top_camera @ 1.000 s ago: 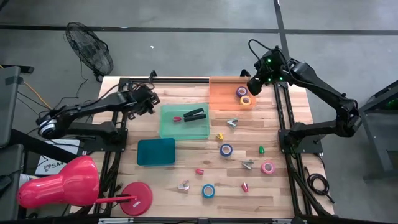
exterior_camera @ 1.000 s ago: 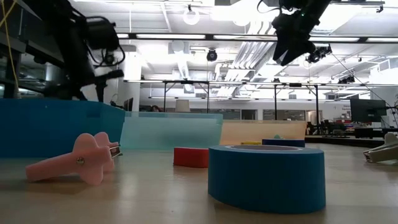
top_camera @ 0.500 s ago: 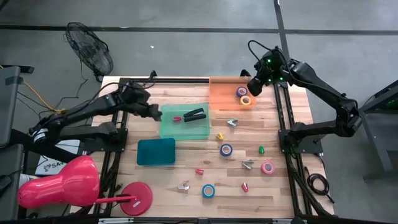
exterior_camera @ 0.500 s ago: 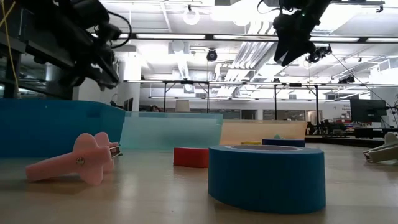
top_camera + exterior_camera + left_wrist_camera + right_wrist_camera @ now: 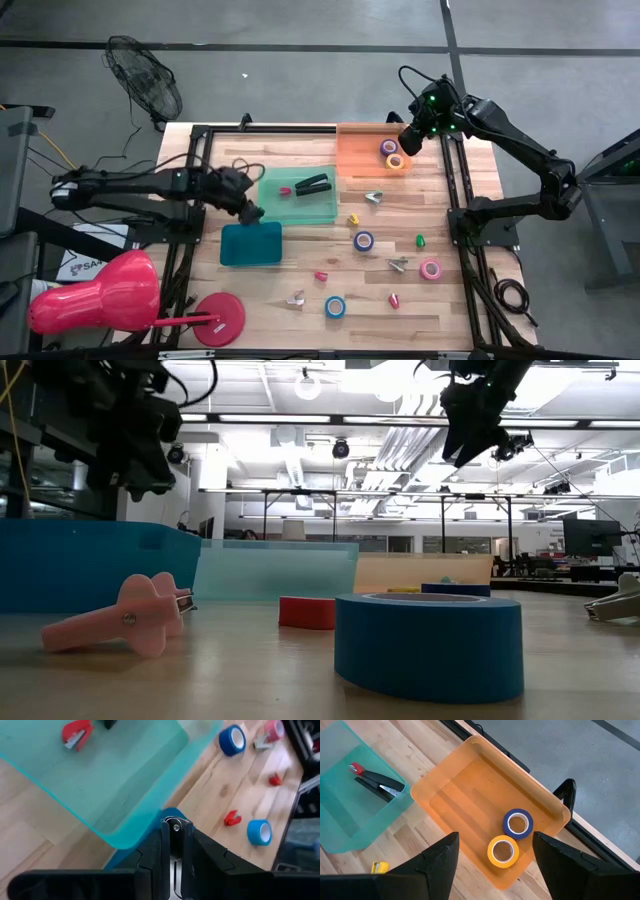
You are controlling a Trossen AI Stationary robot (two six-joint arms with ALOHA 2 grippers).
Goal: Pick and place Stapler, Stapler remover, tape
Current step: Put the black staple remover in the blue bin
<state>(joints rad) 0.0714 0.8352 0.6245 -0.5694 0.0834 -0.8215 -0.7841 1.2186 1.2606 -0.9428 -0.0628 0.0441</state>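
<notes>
The black stapler lies in the pale green tray beside a small red piece. Silver stapler removers lie loose on the wood. Two tape rolls, blue and yellow, sit in the orange tray; three more lie on the table. My left gripper holds a small metal thing above the green tray's near left corner, tilted down. My right gripper is open above the orange tray, holding nothing.
A teal tray sits just near of the green one, under my left gripper. Small red, green and yellow pieces dot the middle of the table. A pink remover and a blue tape roll lie near the front edge.
My left gripper has swung from the table's far left corner toward the near edge, to the green tray's near left corner, rolling its wrist as it went. Its fingers have stayed closed on the small metal thing.
</notes>
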